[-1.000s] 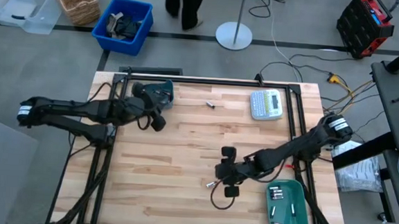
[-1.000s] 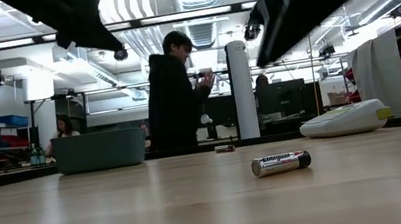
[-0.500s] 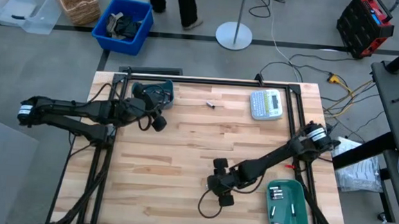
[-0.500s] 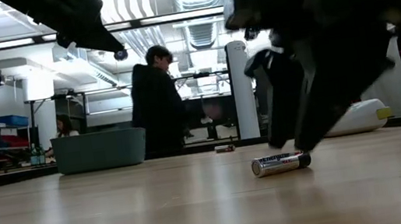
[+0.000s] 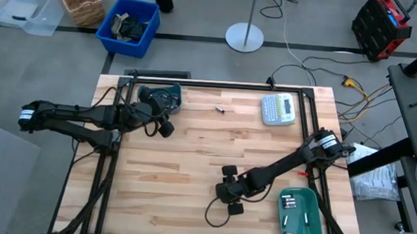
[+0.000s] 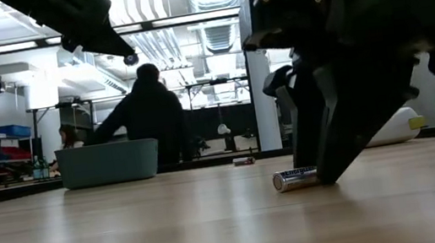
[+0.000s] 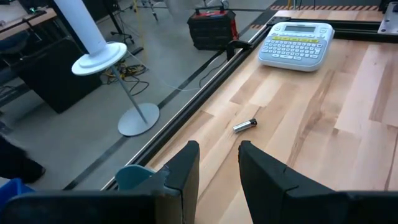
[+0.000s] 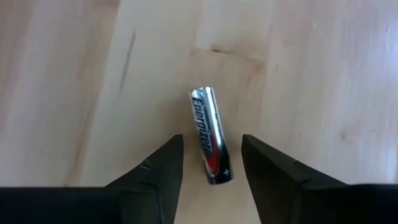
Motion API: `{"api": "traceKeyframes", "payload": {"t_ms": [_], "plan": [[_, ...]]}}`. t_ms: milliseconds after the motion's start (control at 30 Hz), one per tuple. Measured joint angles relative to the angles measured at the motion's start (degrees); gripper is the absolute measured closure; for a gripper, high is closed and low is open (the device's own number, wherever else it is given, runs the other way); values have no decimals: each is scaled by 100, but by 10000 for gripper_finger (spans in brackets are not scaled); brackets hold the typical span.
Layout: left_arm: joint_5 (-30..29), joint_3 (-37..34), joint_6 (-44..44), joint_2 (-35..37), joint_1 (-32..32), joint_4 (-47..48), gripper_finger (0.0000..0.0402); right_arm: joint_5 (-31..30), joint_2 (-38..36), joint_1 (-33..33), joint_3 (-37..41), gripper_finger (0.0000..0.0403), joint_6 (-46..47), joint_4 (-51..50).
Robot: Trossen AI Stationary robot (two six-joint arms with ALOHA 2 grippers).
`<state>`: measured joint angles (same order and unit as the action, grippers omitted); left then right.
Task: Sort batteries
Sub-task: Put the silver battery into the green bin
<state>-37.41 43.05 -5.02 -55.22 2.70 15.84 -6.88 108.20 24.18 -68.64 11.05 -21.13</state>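
A silvery battery [image 8: 208,140] lies on its side on the wooden table [image 5: 191,159], right of centre near the front; the low view shows the same battery [image 6: 294,180]. My right gripper [image 8: 211,171] is down over it, open. One finger stands on each side of the battery's near end, with a gap on both sides. My left gripper [image 7: 217,168] hangs open with nothing between its fingers above the table's far left, beside a teal bin [image 5: 169,96]. A second battery [image 5: 221,109] lies at the far middle. A green tray [image 5: 312,203] at the front right holds several batteries.
A grey-white label maker [image 5: 278,109] sits at the far right of the table. The right arm's cable hangs in a loop short of the near edge [image 5: 213,217]. Black frame rails run along the table's far and side edges. A person moves in the room behind the table.
My right gripper has come down and moved toward the table's near left, onto the silvery battery. Its fingers now reach the tabletop around the battery, which has stayed in place. The person beyond the table has walked toward the left.
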Motion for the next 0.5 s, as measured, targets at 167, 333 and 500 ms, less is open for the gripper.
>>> {"api": "traceKeyframes", "payload": {"t_ms": [167, 333, 500], "plan": [[7, 0, -4, 0, 0, 0, 308, 4, 137, -30, -5, 261, -42, 43], [59, -2, -7, -2, -2, 9, 309, 9, 180, -33, -11, 284, -57, 53], [59, -7, -5, -2, -2, 7, 309, 23, 175, -33, -9, 340, -61, 53]]}}
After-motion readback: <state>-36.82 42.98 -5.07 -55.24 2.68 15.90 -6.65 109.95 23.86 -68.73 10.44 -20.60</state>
